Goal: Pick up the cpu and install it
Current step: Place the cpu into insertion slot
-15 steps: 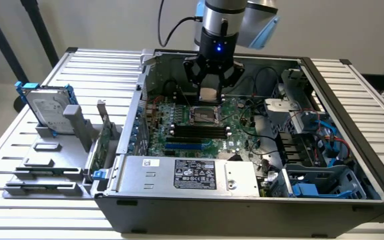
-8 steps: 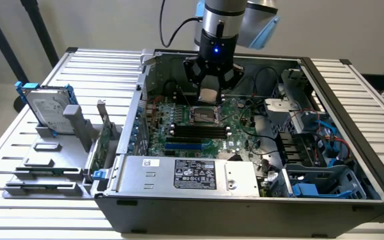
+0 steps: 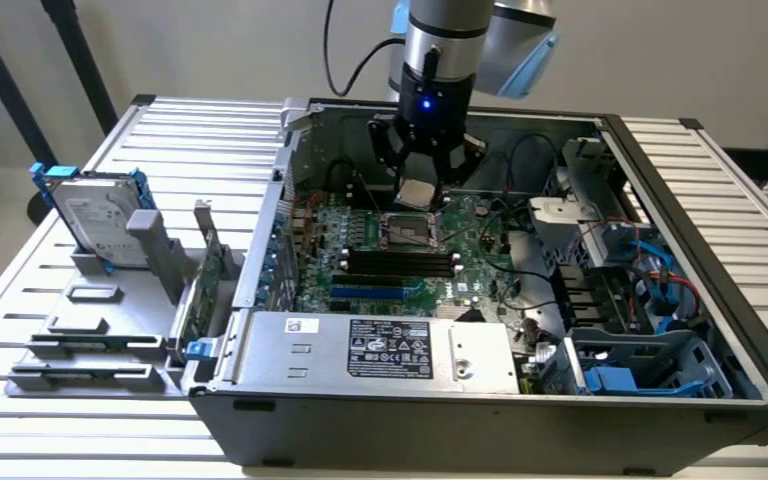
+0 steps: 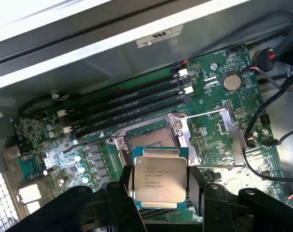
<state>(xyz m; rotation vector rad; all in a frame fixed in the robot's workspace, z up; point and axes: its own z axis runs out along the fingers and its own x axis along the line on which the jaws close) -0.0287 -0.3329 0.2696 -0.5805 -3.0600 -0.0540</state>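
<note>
The cpu [image 4: 159,178] is held by two opposite edges between the dark fingers of the gripper [image 3: 419,182]; the jaws are set wide and closed on the chip. In the exterior view it is seen in the upper middle of the frame, raised above the motherboard [image 3: 471,275] inside the open computer case [image 3: 491,415]. The open socket [image 4: 153,137] lies just beneath the chip and is not yet touched.

The chip appears slightly tilted in the grip, so one corner could be set down first and the socket's contacts bent. A shifted or rotated seating could result if the thin edge hold slips. The raised retention frame [image 4: 215,129] beside the socket, and the black cables [image 4: 262,116] near it, could be caught by the fingers.
</note>
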